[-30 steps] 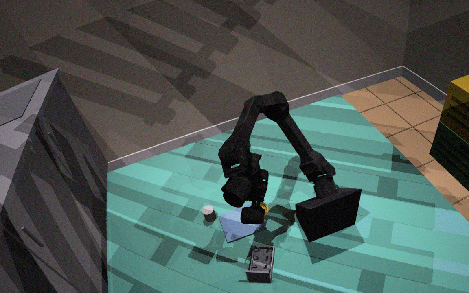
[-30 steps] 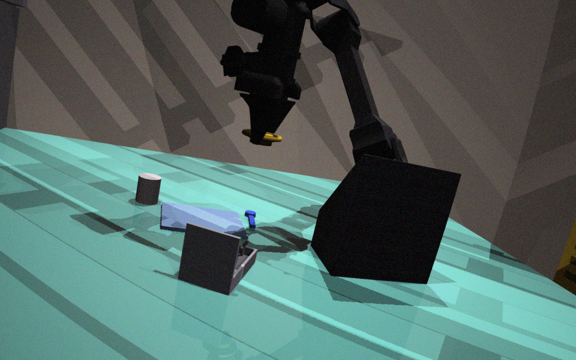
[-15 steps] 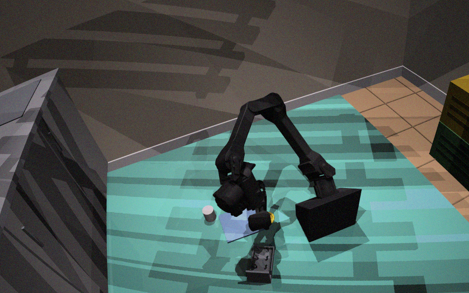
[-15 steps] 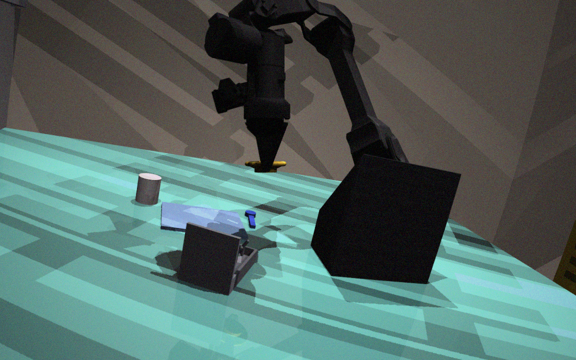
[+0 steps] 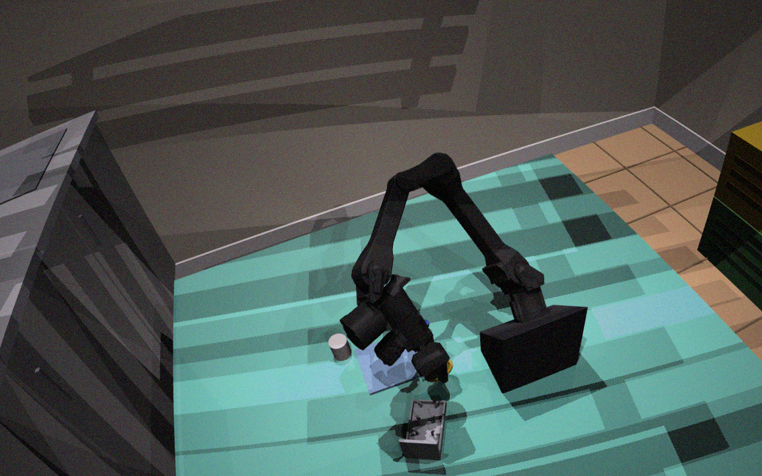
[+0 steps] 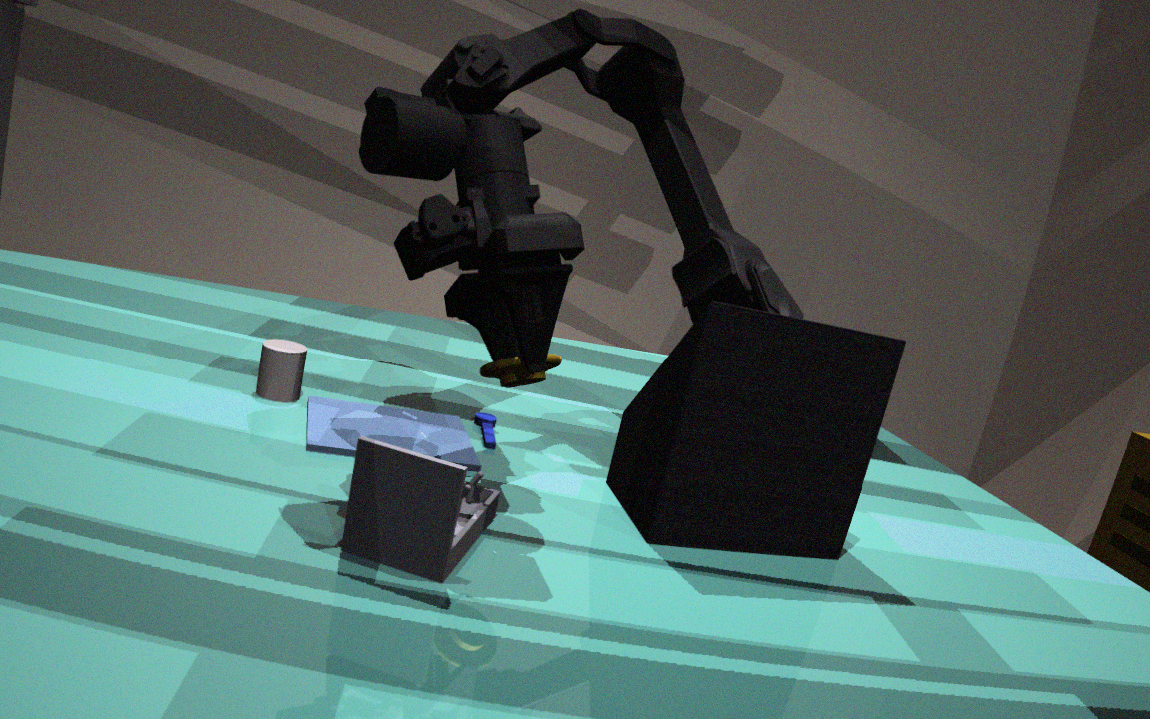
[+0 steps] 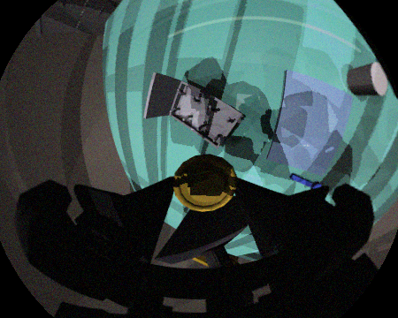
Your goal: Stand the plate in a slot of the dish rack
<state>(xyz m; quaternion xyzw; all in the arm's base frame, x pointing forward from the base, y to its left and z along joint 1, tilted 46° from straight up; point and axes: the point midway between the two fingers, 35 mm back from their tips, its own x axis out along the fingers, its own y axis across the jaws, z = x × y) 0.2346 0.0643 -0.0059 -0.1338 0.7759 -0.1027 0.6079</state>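
The yellow plate (image 5: 449,367) (image 6: 523,379) (image 7: 203,202) is off the table, lying nearly level at the fingertips. My gripper (image 6: 525,360) (image 7: 204,182) is shut on it, with one finger on each side in the wrist view. The small grey dish rack (image 5: 422,451) (image 6: 402,511) (image 7: 164,97) stands on the table, with a tall wall at one end and short dark pegs inside. The plate hangs clear of the rack, above and to one side of it. Shadows make the slots hard to tell apart.
A flat blue-lilac board (image 5: 374,379) (image 6: 333,427) (image 7: 338,110) lies beside the rack. A pinkish-grey cylinder (image 5: 340,348) (image 6: 281,371) (image 7: 363,81) stands past it. A small blue object (image 6: 487,430) (image 7: 305,181) lies near the board. A large black block (image 5: 534,349) (image 6: 767,437) stands at the arm's base.
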